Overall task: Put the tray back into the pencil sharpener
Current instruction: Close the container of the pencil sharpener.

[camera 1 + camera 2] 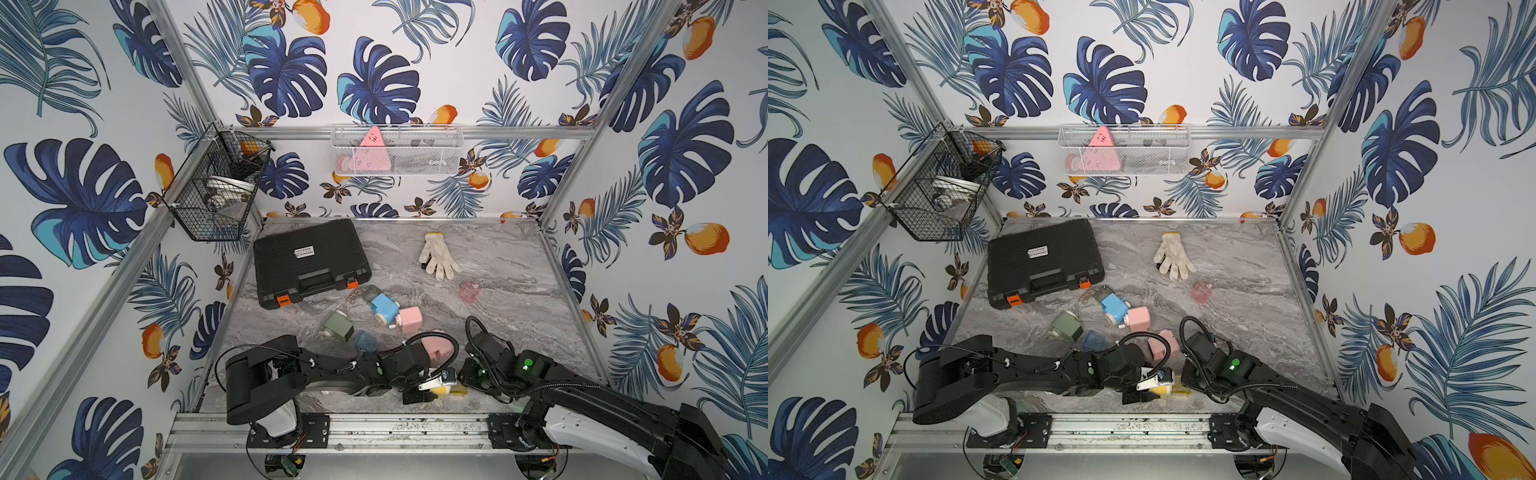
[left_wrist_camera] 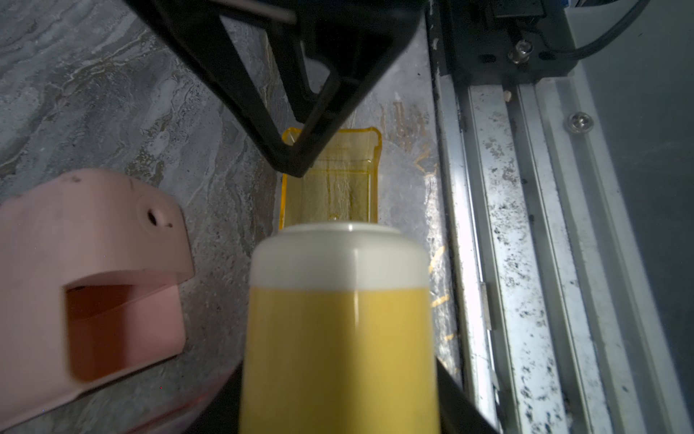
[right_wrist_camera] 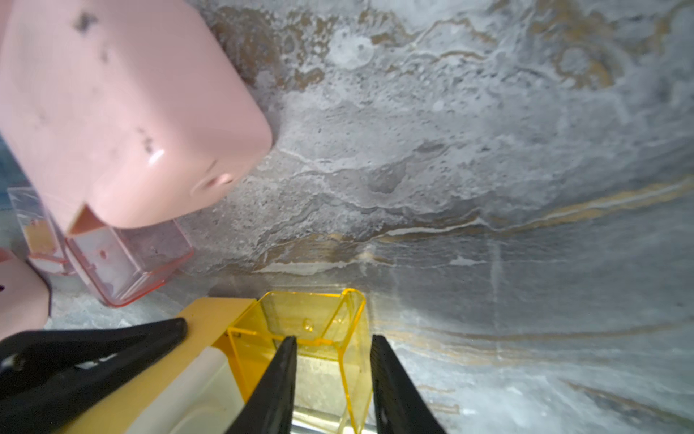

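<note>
My left gripper (image 2: 338, 413) is shut on the pencil sharpener (image 2: 338, 319), a yellow body with a white end, low at the table's front edge in both top views (image 1: 439, 390) (image 1: 1160, 390). The clear yellow tray (image 2: 334, 180) (image 3: 311, 319) lies on the table with one end against the sharpener's opening; how far in it sits is hidden. My right gripper (image 3: 332, 345) straddles one tray wall, with one finger inside the tray and the other outside. Its jaws stand apart, wider than the wall, so it is open.
A pink sharpener body (image 2: 94, 263) (image 3: 124, 112) with an empty slot lies just beside the left gripper, a clear pink tray (image 3: 127, 259) by it. Further back lie blue (image 1: 384, 307), pink (image 1: 409, 319) and green (image 1: 338, 326) sharpeners, a black case (image 1: 309, 262) and a glove (image 1: 438, 255). The metal front rail (image 2: 507, 225) runs close by.
</note>
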Controlling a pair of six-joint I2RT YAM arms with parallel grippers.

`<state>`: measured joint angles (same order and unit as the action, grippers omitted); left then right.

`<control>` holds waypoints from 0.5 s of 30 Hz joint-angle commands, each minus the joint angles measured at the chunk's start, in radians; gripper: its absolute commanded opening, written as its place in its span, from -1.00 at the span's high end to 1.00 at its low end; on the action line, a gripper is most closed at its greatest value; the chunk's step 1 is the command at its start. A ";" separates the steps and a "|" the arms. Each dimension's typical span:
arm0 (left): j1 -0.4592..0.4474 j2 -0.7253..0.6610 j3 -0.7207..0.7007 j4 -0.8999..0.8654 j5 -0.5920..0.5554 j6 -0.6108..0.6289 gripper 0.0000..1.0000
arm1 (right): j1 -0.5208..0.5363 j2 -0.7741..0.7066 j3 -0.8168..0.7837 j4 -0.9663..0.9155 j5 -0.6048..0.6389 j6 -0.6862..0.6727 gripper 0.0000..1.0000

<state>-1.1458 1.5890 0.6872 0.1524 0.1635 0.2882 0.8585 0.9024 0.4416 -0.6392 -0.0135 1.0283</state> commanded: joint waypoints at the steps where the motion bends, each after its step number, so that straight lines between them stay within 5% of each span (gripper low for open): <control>1: 0.013 0.005 0.003 -0.071 -0.076 0.034 0.13 | -0.011 0.011 -0.010 -0.005 -0.028 0.007 0.31; 15: 0.020 0.028 0.031 -0.085 -0.082 0.048 0.12 | -0.024 0.047 -0.032 0.059 -0.069 -0.016 0.52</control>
<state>-1.1297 1.6016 0.7155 0.1150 0.1528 0.2928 0.8341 0.9398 0.4278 -0.5549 -0.0620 1.0092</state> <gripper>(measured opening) 0.519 0.240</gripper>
